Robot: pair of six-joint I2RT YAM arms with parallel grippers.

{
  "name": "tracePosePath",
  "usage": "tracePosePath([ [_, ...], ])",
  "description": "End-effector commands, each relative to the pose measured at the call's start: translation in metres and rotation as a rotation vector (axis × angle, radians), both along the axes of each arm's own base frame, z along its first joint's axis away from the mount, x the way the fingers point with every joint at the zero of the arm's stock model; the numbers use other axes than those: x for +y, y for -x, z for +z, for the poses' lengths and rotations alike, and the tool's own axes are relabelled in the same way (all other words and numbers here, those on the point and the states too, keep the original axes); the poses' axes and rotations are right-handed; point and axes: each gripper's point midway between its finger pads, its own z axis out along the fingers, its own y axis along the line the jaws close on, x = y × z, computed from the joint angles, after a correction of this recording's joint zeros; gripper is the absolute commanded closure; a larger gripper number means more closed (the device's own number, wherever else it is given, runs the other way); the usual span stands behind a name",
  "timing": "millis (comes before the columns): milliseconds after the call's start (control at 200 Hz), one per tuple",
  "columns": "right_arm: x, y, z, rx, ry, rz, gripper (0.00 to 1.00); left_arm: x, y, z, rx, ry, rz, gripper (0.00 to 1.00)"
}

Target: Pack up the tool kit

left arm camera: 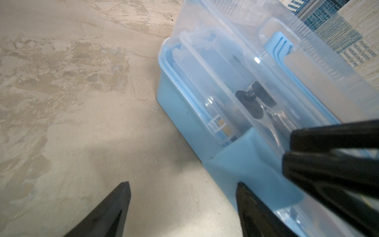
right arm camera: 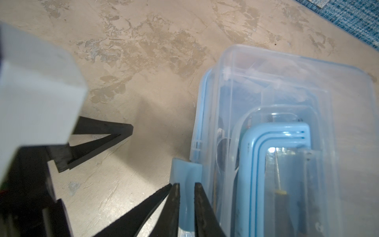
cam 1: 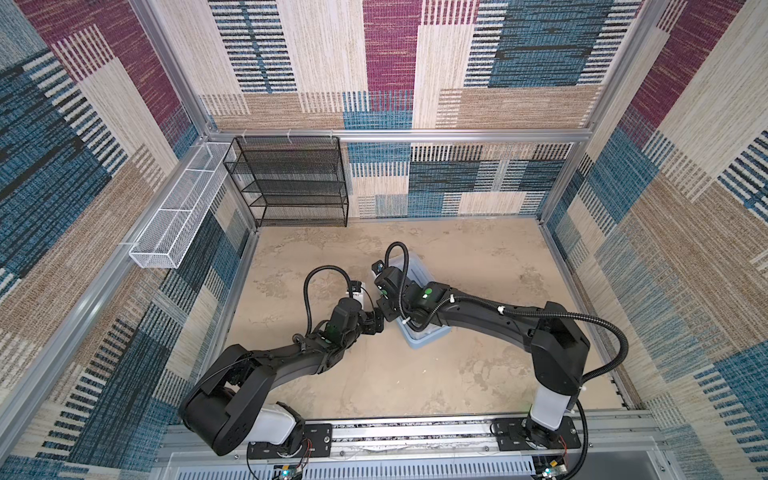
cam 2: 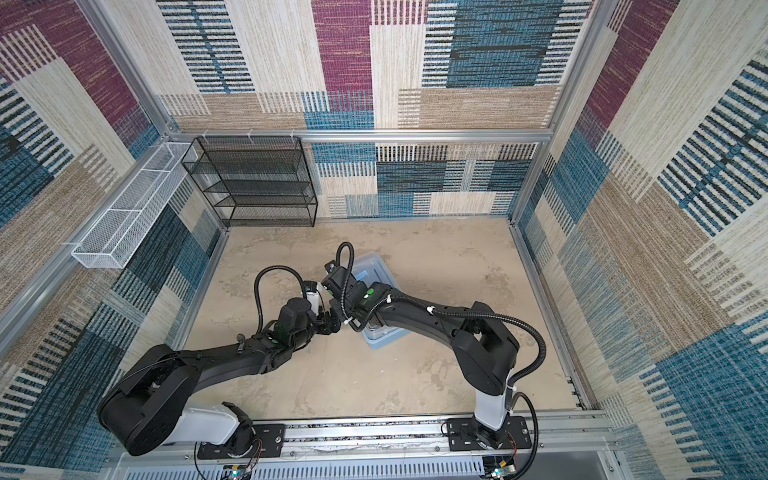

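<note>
1. Toolbox (cam 1: 428, 338) (cam 2: 384, 338) sits on the tan table (cam 1: 478, 266) around mid-table, long axis running diagonally away from the arm bases. Both top views show it half hidden under the right arm.
2. Clear lid (left arm camera: 225, 51) is down over the light-blue base. Can't tell if it is fully seated.
3. Light-blue handle (right arm camera: 276, 133) lies flat in the recess on top of the lid.
4. Dark tools show through the lid (left arm camera: 252, 100). One thin shaft with a yellow band (right arm camera: 281, 192) is visible under the handle. The other shapes are too blurred to name.
5. Right gripper (right arm camera: 186, 184): fingers nearly together, pinching the light-blue latch (right arm camera: 185, 172) on the box's long side. The tab stands up between the two black tips.
6. Left gripper (left arm camera: 182, 184): fingers spread wide, nothing between them but bare table. One fingertip (left arm camera: 241, 188) is just beside the blue base wall below the latch; whether it touches is unclear. The other fingertip is out over the table.
7. In both top views the two wrists meet at the same long side of the box, the left one low and close to the right one.
8. Black mesh rack (cam 1: 291, 183) stands at the back wall, and the white mesh basket (cam 1: 174, 216) hangs on the left rail. Both are well apart from the box.
</note>
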Motion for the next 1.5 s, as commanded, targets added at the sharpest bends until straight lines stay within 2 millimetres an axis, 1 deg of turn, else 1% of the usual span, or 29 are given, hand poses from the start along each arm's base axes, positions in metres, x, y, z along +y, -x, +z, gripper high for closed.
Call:
tracePosePath([
  [0, 0.000, -0.002, 0.007, -0.014, -0.021, -0.018, 0.83, -0.003, -0.002, 0.005, -0.011, 0.014, -0.007, 0.16],
  [45, 0.000, -0.001, 0.006, -0.012, -0.016, -0.017, 0.83, -0.003, -0.002, 0.004, -0.010, 0.012, -0.005, 0.16],
  [185, -0.003, 0.000, -0.007, 0.015, 0.015, -0.024, 0.85, -0.001, 0.000, 0.001, -0.003, 0.006, -0.004, 0.16],
  [471, -0.007, 0.001, -0.017, 0.025, 0.049, -0.038, 0.88, 0.000, 0.000, -0.004, 0.007, -0.002, -0.002, 0.16],
  [962, -0.005, 0.002, -0.026, 0.038, 0.092, -0.042, 0.88, 0.003, 0.002, -0.008, 0.015, -0.006, 0.007, 0.16],
  [1167, -0.006, 0.001, -0.022, 0.030, 0.090, -0.050, 0.89, 0.001, 0.002, -0.009, 0.014, 0.001, 0.005, 0.16],
  [1402, -0.007, 0.003, -0.028, 0.043, 0.098, -0.051, 0.88, 0.001, 0.002, -0.011, 0.017, 0.005, 0.005, 0.16],
  [1493, -0.007, 0.003, -0.028, 0.040, 0.098, -0.054, 0.88, 0.001, 0.002, -0.011, 0.018, 0.007, 0.007, 0.16],
])
